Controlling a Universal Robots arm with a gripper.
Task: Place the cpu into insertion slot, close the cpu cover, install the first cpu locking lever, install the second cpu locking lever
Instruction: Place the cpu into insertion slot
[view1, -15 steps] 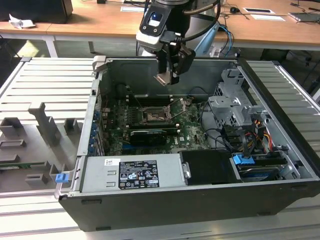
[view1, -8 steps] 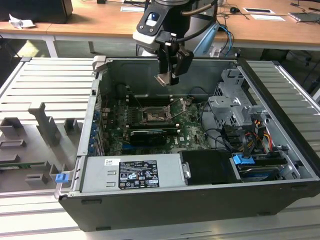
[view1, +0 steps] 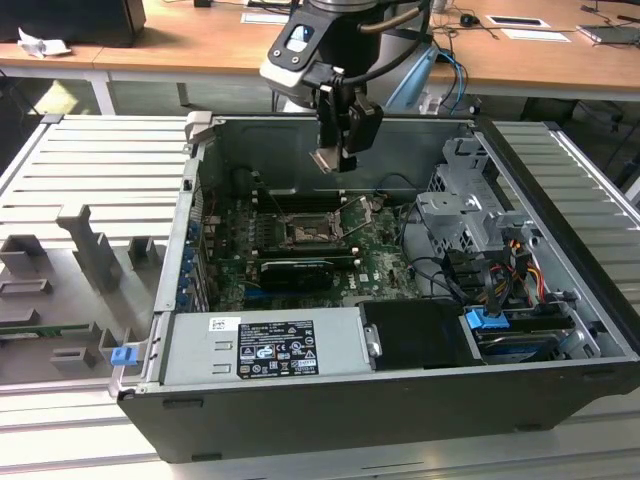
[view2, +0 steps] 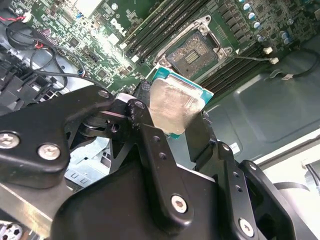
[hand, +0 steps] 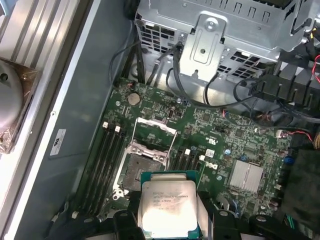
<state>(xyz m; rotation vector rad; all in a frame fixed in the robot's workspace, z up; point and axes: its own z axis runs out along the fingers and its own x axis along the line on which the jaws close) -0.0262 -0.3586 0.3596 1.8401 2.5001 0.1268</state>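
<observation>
Exterior view above case (view1: 330, 405); both wrist views down onto insertion slot (view2: 192, 56) (hand: 136, 167)

A ribbed grey metal surface (view1: 90, 170) carries an open black computer case (view1: 400, 420), which lies on its side with the interior facing up, toward the exterior view's right. Just beside the case, on the exterior view's left, a flat grey fixture plate (view1: 50, 330) rests on the same surface, with moulded recesses and an upright grey block (view1: 88, 245) rising from it. A small blue clip (view1: 122, 355) sits at the plate's edge near the case's corner. Behind, a wooden desk (view1: 200, 45) holds white papers (view1: 530, 33) and a crumpled white scrap (view1: 40, 44).
</observation>
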